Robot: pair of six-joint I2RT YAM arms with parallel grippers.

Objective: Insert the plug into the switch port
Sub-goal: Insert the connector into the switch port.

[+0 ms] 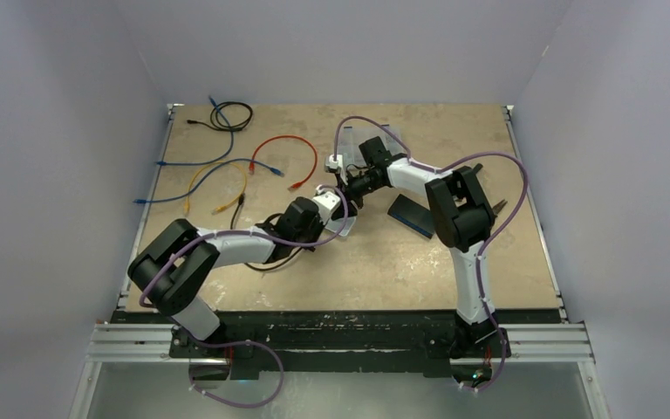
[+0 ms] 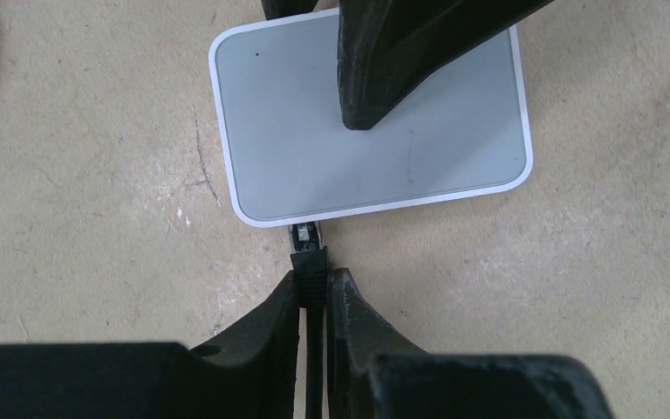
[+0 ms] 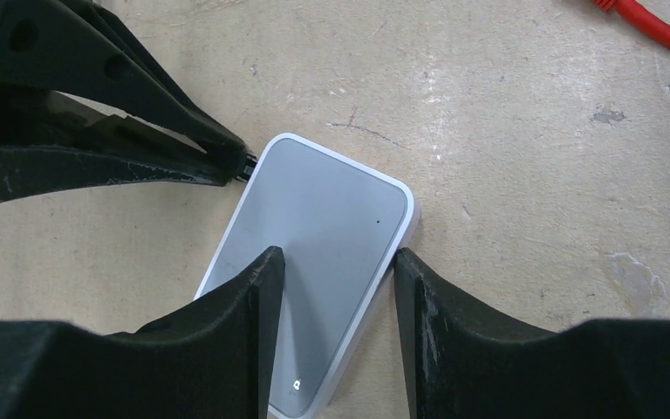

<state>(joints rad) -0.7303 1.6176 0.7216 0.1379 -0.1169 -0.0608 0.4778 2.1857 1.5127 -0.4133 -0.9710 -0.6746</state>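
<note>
Black fingers (image 2: 283, 305) of the left gripper (image 2: 314, 284) are clenched on the plug (image 2: 308, 257), pinching its dark boot from both sides. The black cord runs back between them out of sight. The plug's clear tip touches the near side wall of the switch (image 2: 297, 131), close to one corner. How far it sits inside a port cannot be told.

The switch is a flat grey box with a white rim, and it lies flat on the tan table (image 1: 401, 262) between the two grippers. The right gripper (image 3: 336, 255) comes at it from the opposite side with its jaws closed on the box, holding it. One finger rests over the grey top face and the other stands against a long edge.

From above, both arms bend inward and their wrists meet near the middle of the table. A red cable (image 1: 283, 148) loops on the board just beyond them. Farther left lie a blue cable (image 1: 201, 166) and a yellow cable (image 1: 218, 179), and a coiled black cable (image 1: 231, 113) sits near the far edge. A dark flat box (image 1: 410, 214) rests beside the right arm's elbow.
</note>
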